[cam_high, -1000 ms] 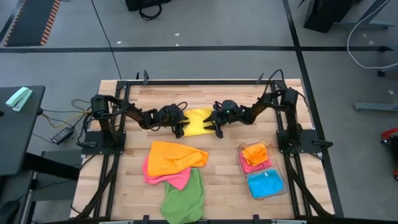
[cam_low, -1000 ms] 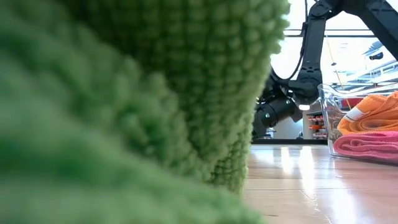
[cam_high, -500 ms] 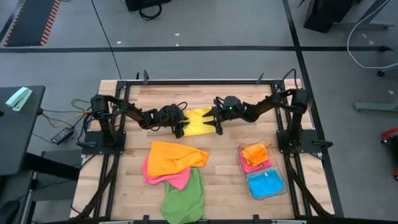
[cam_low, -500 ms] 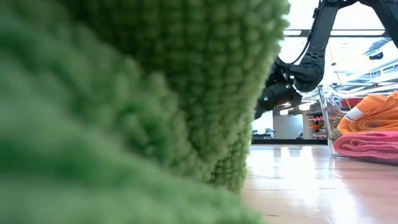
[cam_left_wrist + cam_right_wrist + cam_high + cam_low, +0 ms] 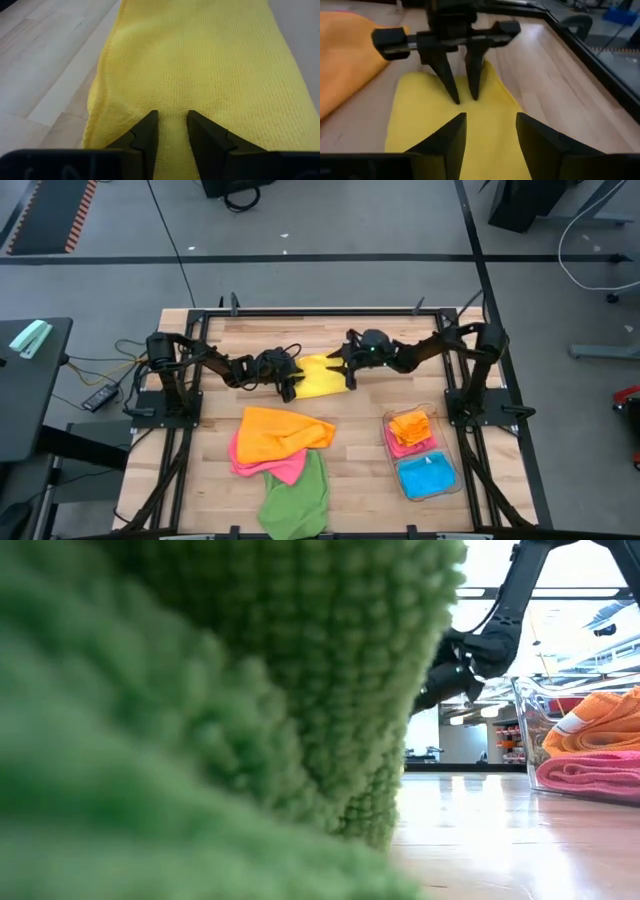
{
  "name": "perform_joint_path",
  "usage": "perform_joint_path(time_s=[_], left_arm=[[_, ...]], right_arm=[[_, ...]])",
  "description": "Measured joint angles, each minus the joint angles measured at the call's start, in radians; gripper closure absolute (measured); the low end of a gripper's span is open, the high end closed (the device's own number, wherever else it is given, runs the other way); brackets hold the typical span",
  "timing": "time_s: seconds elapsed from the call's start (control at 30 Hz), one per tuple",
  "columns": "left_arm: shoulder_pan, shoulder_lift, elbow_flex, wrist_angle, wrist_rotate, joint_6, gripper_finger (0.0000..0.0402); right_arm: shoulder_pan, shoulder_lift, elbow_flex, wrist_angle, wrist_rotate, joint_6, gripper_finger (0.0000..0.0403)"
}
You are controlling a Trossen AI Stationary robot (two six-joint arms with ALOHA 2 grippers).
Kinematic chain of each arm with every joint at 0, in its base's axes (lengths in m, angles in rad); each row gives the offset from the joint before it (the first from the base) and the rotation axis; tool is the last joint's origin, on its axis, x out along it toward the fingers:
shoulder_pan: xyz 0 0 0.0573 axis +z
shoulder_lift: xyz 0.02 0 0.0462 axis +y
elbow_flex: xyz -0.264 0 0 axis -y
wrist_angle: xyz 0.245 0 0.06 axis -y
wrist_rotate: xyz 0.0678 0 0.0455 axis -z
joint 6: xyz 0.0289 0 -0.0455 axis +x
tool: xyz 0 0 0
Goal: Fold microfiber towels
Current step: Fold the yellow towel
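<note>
A yellow microfiber towel (image 5: 322, 376) lies flat at the table's far centre. My left gripper (image 5: 172, 115) stands at its left end, slanting down, shut on a ridge of the cloth. My right gripper (image 5: 490, 117) hangs open a little above the towel's right end (image 5: 470, 150) and touches nothing. It faces the left gripper (image 5: 465, 99) across the towel. Orange (image 5: 280, 432), pink (image 5: 262, 462) and green (image 5: 298, 496) towels lie piled loosely near the table's front. My left gripper pinches a small raised ridge of the yellow towel (image 5: 172, 137) between its two fingers, at the towel's left end. The fingers come slanting down from the table's left, along the towel's length. One layer or several, I cannot tell. The towel lies on the table.
A clear bin (image 5: 421, 456) at the near right holds folded orange, pink and blue towels. The green towel (image 5: 200, 690) fills most of the low view, close to that camera. Bare wood lies to the left and right of the yellow towel.
My right gripper has risen off the yellow towel's right end and tipped closer to level, staying open. The yellow towel has kept its place on the table.
</note>
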Motion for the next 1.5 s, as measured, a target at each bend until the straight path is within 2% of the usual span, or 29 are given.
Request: perform_joint_path(time_s=[0.17,0.3,0.4,0.53,0.63,0.97,1.27,1.4,1.5], left_arm=[[0.000,0.001,0.000,0.001,0.000,0.000,0.0281],[0.000,0.001,0.000,0.001,0.000,0.000,0.0283],[0.000,0.001,0.000,0.001,0.000,0.000,0.0288],[0.000,0.001,0.000,0.001,0.000,0.000,0.0287],[0.000,0.001,0.000,0.001,0.000,0.000,0.0283],[0.000,0.001,0.000,0.001,0.000,0.000,0.0289],[0.000,0.001,0.000,0.001,0.001,-0.001,0.0285],[0.000,0.001,0.000,0.001,0.000,-0.001,0.0284],[0.000,0.001,-0.001,0.002,0.001,-0.001,0.0289]], right_arm=[[-0.005,0.051,0.043,-0.002,0.033,-0.016,0.0223],[-0.030,0.175,0.041,0.000,0.060,0.077,0.0224],[-0.039,0.195,0.046,0.010,0.063,0.125,0.0232],[-0.025,0.119,0.041,-0.043,0.076,0.135,0.0246],[-0.015,0.055,0.047,-0.016,0.130,0.092,0.0255],[-0.045,0.103,0.047,-0.149,0.214,0.086,0.0276],[-0.029,-0.020,0.069,-0.159,0.205,0.087,0.0290],[0.011,-0.013,0.110,-0.154,0.122,0.076,0.0292],[0.048,0.037,0.143,-0.156,0.109,0.064,0.0292]])
